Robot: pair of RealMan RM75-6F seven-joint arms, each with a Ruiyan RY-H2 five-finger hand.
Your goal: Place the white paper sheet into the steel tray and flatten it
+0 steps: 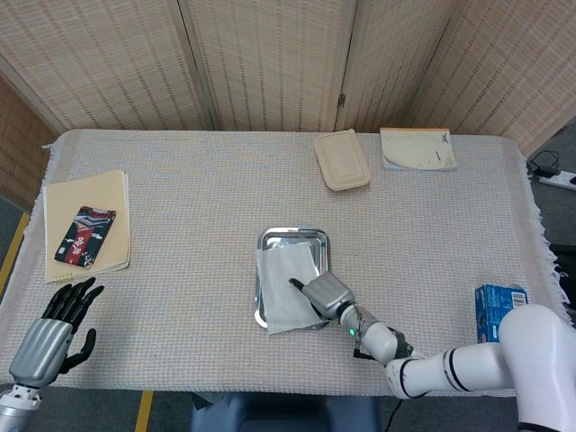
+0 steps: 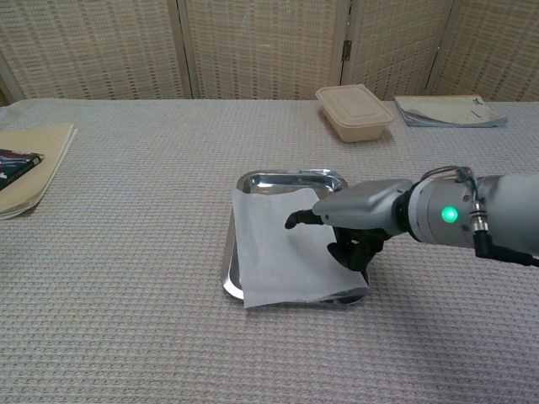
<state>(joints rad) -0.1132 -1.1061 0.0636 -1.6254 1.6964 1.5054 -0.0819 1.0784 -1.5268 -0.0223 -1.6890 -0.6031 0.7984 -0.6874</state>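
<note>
Right hand presses a fingertip on the paper, holding nothing. Paper lies in the tray, its near edge overhanging the rim. Left hand hangs open off the table's near-left corner

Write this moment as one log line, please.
right robot hand: pressing paper | paper: on tray, overhanging near edge | left robot hand: open, idle

Count of things on the table

One steel tray at frame centre, one white paper sheet on it; one lidded food container and one booklet at upper right; one tan folder with one dark packet at left; one blue box at lower right; two robot hands, left hand and right hand.
</note>
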